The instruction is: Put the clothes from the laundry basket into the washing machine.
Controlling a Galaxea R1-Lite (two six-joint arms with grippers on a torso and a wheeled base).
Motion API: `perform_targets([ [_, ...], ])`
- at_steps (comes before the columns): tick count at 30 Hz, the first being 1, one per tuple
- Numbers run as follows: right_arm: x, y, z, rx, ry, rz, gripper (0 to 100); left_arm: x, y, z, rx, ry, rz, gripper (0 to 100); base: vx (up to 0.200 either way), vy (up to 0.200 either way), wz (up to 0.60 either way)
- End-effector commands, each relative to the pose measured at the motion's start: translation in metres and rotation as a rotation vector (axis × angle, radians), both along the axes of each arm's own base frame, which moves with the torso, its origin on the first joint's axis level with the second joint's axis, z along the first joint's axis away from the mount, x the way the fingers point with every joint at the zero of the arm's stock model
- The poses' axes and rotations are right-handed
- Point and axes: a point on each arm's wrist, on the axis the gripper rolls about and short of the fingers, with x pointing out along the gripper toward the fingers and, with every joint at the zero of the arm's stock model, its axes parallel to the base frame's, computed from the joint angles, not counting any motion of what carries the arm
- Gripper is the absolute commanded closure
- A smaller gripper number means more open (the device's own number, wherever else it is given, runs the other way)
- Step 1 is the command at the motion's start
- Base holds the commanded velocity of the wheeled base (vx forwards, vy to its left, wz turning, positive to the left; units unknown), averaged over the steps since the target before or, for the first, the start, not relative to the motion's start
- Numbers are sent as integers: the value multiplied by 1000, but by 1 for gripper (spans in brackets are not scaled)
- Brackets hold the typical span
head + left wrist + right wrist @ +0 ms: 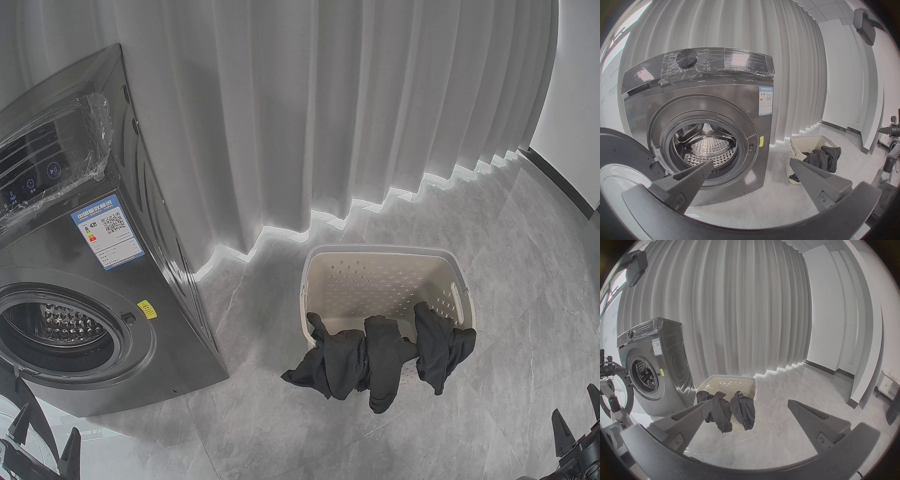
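Grey tiled floor (375, 437), white curtain (312, 94) behind. My left claw (750, 162) hangs apart before the open washing machine (94, 250); I can't read its blue QR label (107, 231) or yellow sticker (147, 309). Dark clothes (375, 362) drape over the laundry basket (381, 250) rim. Right claw (750, 402) apart, empty.

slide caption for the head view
Dark clothes draped over the rim of a cream perforated plastic laundry basket beside a grey front-loading washing machine, drum exposed.

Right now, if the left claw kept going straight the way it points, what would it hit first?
Most likely the grey metal front-loading washing machine: the open left gripper aims at its front panel, just beside the round drum opening. Nothing seems to stand between; depth is unclear.
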Motion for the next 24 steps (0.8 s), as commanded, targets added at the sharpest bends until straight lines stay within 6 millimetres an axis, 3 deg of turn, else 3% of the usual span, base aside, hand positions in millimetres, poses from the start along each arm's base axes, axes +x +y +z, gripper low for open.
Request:
perform_targets([
  [1, 0, 0, -3, 0, 5, 1, 0, 0, 0, -5, 0, -1, 1, 0, 0, 0, 0],
  [8, 0, 0, -3, 0, 5, 1, 0, 0, 0, -5, 0, -1, 1, 0, 0, 0, 0],
  [17, 0, 0, -3, 0, 5, 1, 0, 0, 0, -5, 0, -1, 1, 0, 0, -200, 0],
  [24, 0, 0, -3, 0, 5, 1, 0, 0, 0, -5, 0, -1, 1, 0, 0, 0, 0],
])
